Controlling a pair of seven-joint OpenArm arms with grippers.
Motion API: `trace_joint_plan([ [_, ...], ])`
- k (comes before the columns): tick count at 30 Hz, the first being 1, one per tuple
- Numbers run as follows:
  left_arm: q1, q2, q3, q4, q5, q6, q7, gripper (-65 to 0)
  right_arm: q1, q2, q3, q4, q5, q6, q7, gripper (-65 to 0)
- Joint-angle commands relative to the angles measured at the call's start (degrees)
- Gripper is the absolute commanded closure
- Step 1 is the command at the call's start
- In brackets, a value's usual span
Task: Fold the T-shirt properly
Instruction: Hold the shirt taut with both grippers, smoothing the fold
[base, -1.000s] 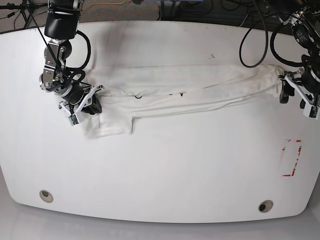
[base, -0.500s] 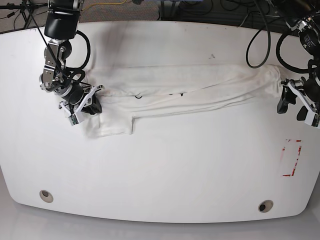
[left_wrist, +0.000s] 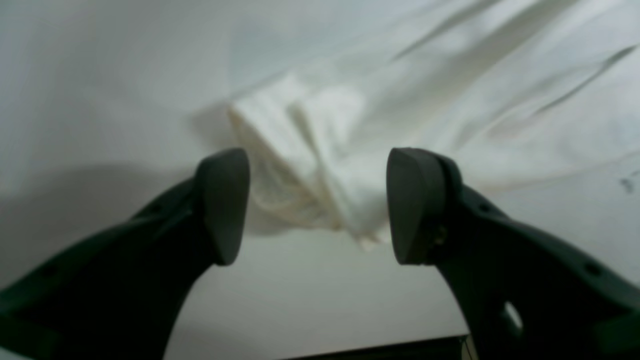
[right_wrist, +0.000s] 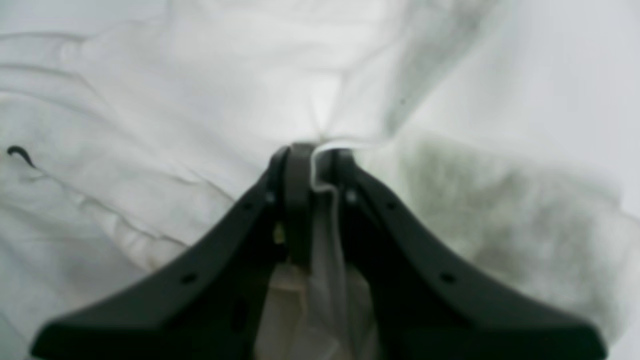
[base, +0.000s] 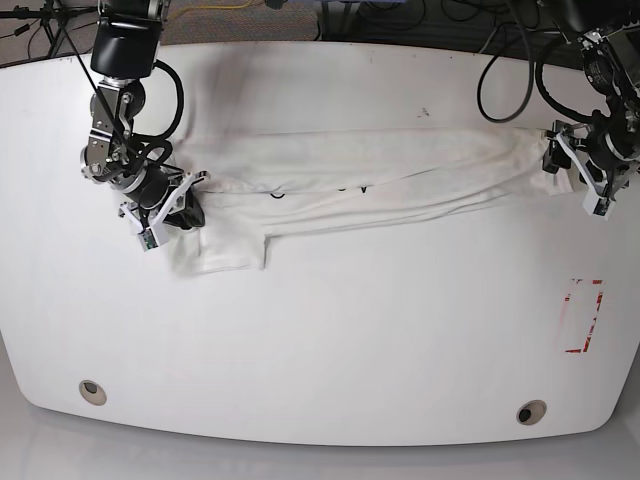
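The white T-shirt (base: 370, 170) lies stretched into a long, narrow band across the white table (base: 350, 330), with a sleeve flap hanging toward the front at its left end. My right gripper (base: 188, 211) is at that left end, shut on a fold of the T-shirt (right_wrist: 200, 100). The cloth is pinched between the closed fingers of the gripper (right_wrist: 314, 170). My left gripper (base: 562, 166) is at the band's right end. It stands open (left_wrist: 318, 207), and the bunched end of the T-shirt (left_wrist: 400, 100) lies just beyond its fingertips, untouched.
A red-outlined mark (base: 583, 316) is on the table at the front right. Two round holes (base: 92, 391) (base: 531, 411) sit near the front edge. Cables (base: 510, 80) run along the back behind both arms.
My left gripper has swung from in front of the shirt's right end back and down toward that end, still open. The right gripper and the T-shirt have not moved.
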Motion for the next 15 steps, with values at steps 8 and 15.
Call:
trace_joint_plan([
  [8, -0.74, -1.78, 0.04, -5.93, -0.12, -0.08, -6.0, -40.1, -0.76, -0.45, -0.31, -0.61, -3.83, -0.47, -5.42, -7.5],
  [15, -1.89, -1.78, 0.12, -6.1, 0.05, -0.08, -6.18, -22.5, -0.85, -0.45, -0.31, -0.61, -3.92, -0.47, -5.42, -7.5],
])
